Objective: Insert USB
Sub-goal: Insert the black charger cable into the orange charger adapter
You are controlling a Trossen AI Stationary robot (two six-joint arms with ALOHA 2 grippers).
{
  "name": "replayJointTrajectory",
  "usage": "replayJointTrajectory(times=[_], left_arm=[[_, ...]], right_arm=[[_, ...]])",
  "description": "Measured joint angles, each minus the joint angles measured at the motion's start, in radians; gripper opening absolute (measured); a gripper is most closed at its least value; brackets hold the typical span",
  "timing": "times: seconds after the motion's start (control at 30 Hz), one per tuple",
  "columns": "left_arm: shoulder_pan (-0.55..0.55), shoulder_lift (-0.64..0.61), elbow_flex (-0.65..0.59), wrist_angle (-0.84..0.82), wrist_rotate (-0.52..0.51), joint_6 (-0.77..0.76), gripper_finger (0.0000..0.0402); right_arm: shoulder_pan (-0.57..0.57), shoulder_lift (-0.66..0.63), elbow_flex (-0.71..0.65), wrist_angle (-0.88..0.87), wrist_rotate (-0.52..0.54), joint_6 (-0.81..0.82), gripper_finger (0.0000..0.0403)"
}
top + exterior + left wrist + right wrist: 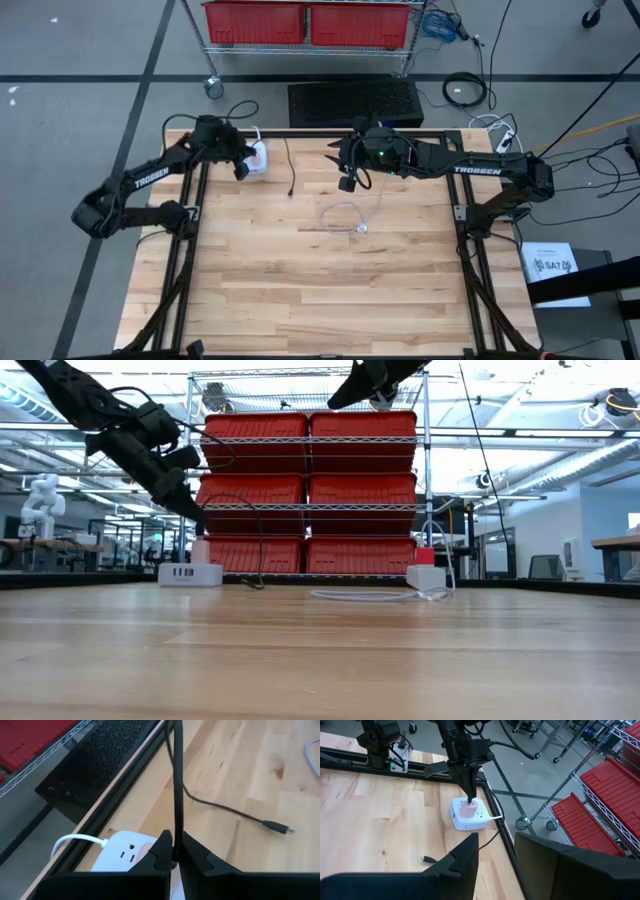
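Left gripper (468,800) pinches thin black cable (176,785) above white plastic power strip (467,817); slip risks misalignment. Right gripper (348,172) part-open, empty.

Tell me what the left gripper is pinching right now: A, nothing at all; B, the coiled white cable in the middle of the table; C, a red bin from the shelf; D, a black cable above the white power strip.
D: in the left wrist view the left gripper has its fingers shut on the black cable, right over the white power strip.
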Motion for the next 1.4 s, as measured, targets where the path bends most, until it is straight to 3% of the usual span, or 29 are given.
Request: replayJointTrajectory(times=[0.4,0.87,1.4], left_arm=[[0.0,0.084,0.03,0.027,-0.071,-0.109,0.0017],[-0.068,0.086,0.031,0.019,-0.178,-0.146,0.0017],[-0.088,0.068,0.016,0.047,-0.207,-0.215,0.0017]], right_arm=[[0.0,0.0,0.0,0.0,-0.049,0.0,0.0118],[0.0,0.0,0.0,-0.001,-0.05,0.0,0.0118],[-0.002,0.0,0.0,-0.012,-0.051,0.033,0.0118]])
